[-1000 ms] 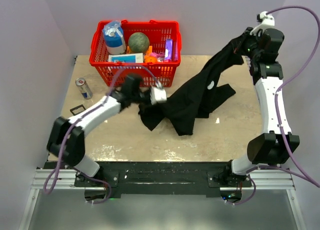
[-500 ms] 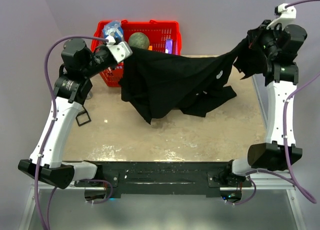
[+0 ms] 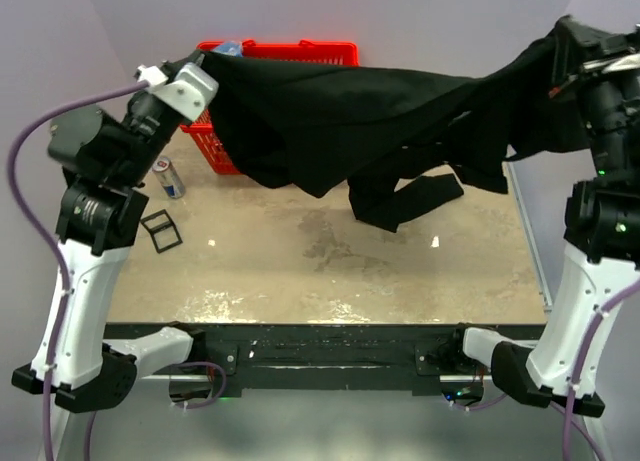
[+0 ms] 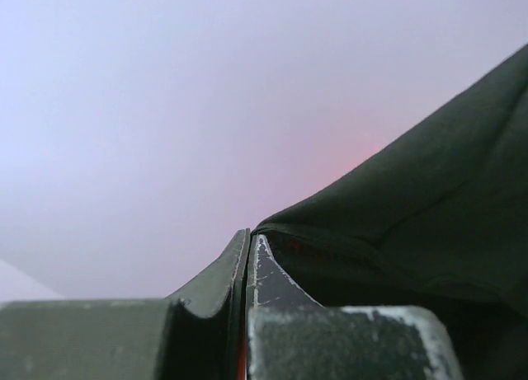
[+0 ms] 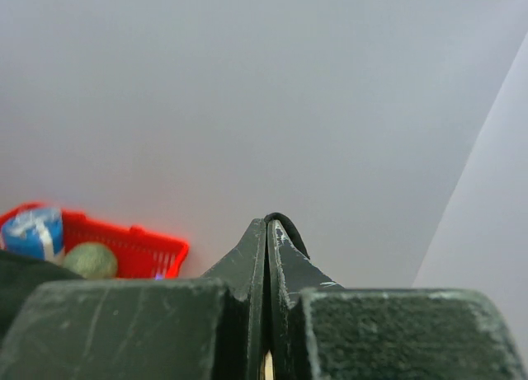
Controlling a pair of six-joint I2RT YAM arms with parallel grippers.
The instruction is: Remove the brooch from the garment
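Observation:
The black garment (image 3: 340,106) hangs stretched in the air between my two grippers, high above the table. My left gripper (image 3: 205,71) is shut on its left edge, with black cloth (image 4: 412,223) running off to the right of the fingertips. My right gripper (image 3: 575,41) is shut on its right edge; a thin fold of cloth (image 5: 285,225) shows at the closed tips. A lower part of the shirt (image 3: 405,196) droops toward the table. The brooch shows as a small light sliver on the cloth, left of my right gripper.
A red basket (image 3: 215,151) stands at the back left, mostly behind the cloth, and shows in the right wrist view (image 5: 124,248) with a green ball and blue package. A can (image 3: 168,176) and a small black square frame (image 3: 160,231) lie at the left.
Both arms have risen and spread apart, lifting the shirt off the table and stretching it out. The small light spot seen on the cloth earlier now shows only as a thin sliver.

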